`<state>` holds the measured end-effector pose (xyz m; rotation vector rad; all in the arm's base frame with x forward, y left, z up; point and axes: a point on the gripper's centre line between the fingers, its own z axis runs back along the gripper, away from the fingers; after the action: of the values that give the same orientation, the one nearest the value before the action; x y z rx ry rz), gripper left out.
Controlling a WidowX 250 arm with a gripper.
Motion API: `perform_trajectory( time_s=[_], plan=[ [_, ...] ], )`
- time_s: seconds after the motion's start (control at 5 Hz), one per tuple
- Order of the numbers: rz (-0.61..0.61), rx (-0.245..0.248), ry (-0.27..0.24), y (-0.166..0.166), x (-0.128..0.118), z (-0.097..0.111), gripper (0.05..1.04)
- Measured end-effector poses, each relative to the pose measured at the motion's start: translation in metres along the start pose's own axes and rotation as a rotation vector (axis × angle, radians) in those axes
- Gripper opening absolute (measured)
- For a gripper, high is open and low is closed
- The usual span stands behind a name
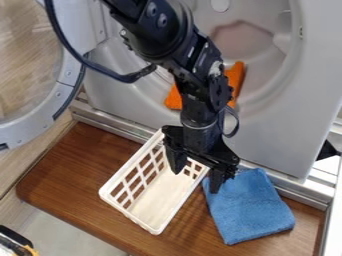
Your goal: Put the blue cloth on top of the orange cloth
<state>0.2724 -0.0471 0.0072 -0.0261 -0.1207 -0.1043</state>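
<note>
The black two-finger gripper (196, 173) has its fingers spread, with nothing seen between them. The folded blue cloth (248, 207) lies beside it, toward the picture's lower right, its long axis running away from the nearer finger toward the camera. The coming grasp probably needs a short shift that way; the orange cloth (235, 81) sits beyond the gripper, partly behind the arm (200, 65).

round door (21, 134), open, left | grey appliance (277, 142) | brown wooden board (73, 172) | grey floor (63, 232)
</note>
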Motion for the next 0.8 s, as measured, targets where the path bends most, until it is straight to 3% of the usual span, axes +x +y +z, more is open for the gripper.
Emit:
perform_trajectory(
  time_s=[0.2,0.6,0.8],
  plan=[
    [0.002,0.001,0.025,0.0,-0.003,-0.006,1.0],
    [-0.119,0.016,-0.011,-0.032,0.03,0.001,1.0],
    [-0.201,-0.006,-0.03,-0.056,0.05,-0.006,0.999]
  ],
)
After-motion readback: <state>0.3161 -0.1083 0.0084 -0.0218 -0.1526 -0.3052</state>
